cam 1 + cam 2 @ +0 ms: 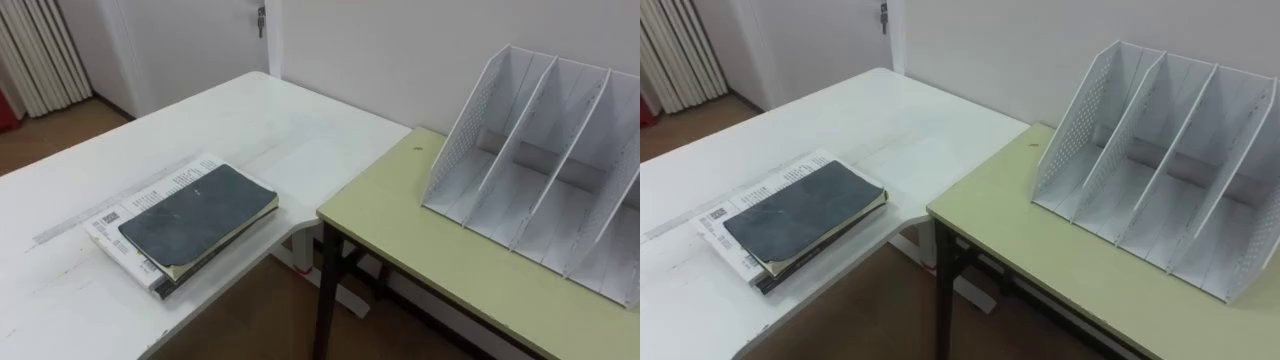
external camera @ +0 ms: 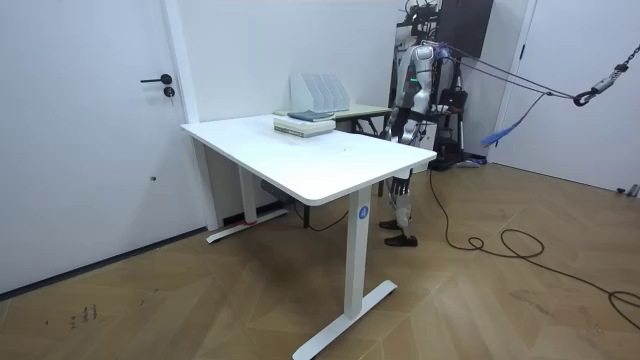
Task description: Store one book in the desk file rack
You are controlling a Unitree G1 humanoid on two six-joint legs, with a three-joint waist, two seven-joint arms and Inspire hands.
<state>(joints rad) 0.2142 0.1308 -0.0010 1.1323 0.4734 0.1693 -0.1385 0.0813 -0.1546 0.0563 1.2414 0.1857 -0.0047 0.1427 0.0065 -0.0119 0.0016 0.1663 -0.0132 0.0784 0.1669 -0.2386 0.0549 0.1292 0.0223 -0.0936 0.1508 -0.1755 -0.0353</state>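
**Left eye view.** A dark grey hardcover book (image 1: pixel 198 212) lies flat in the lower left of the frame. It tops a small stack, with a thinner cream-edged volume under it and a white printed booklet (image 1: pixel 120 215) at the bottom. The stack rests near the front edge of a white rectangular table (image 1: pixel 250 130). To the right, an olive-green desk with black legs (image 1: pixel 430 235) stands just beside the white table's corner. On the desk, in the upper right of the frame, is a white perforated plastic file rack (image 1: pixel 545 170). Its upright dividers form several slots that open towards the viewer. The book and the rack are well apart. A white door (image 1: pixel 200 40) stands in the upper left, and brown wooden floor (image 1: pixel 250 320) shows between the two pieces of furniture.

**Room view.** The robot stands at the far side of the white table, in the upper right of the frame, next to the olive-green desk. It faces the room view's left. Its hands (image 2: pixel 394 124) are too small here for their state to be told. The stack with the dark book sits on the table's far end. The file rack rises just behind it on the green desk. A white door with a dark handle is at the left of the frame.

**Right eye view.** The arrangement is the same. The dark book lies on its stack at the lower left. The file rack stands upright on the green desk at the upper right.
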